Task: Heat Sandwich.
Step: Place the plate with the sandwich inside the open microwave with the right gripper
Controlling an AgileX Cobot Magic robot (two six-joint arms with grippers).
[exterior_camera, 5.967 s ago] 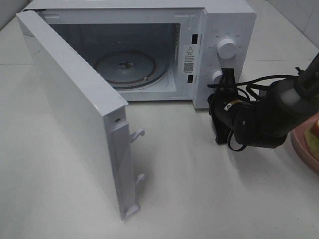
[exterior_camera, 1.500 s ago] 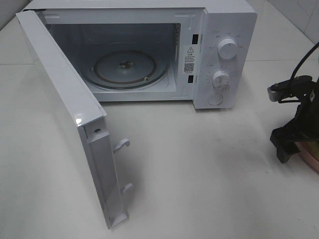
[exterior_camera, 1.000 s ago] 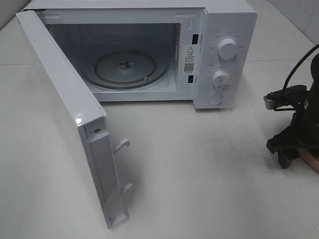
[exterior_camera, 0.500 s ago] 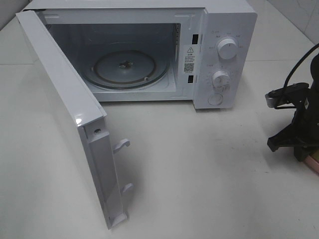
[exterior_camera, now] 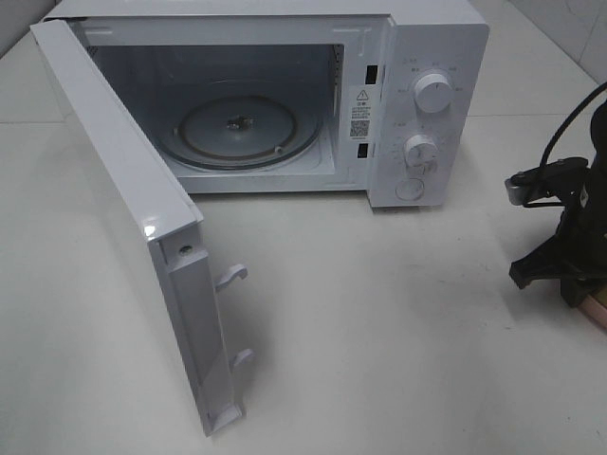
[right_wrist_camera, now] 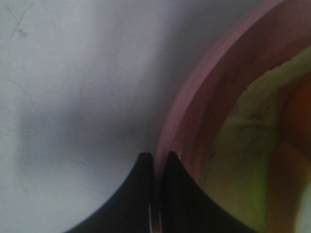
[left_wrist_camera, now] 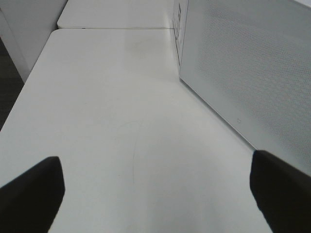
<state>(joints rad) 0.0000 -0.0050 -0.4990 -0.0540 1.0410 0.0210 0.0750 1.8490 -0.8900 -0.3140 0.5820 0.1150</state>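
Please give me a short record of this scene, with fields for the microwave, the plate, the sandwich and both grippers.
microwave: door wide open; glass turntable has nothing on it
sandwich: lies on the pink plate, outside the microwave
right gripper: shut on the plate's rim
left gripper: open, holds nothing, above the table
step not yet done: plate into the microwave

The white worktop carries a white microwave at the rear, with its door swung open. A pink plate sits at the right edge.
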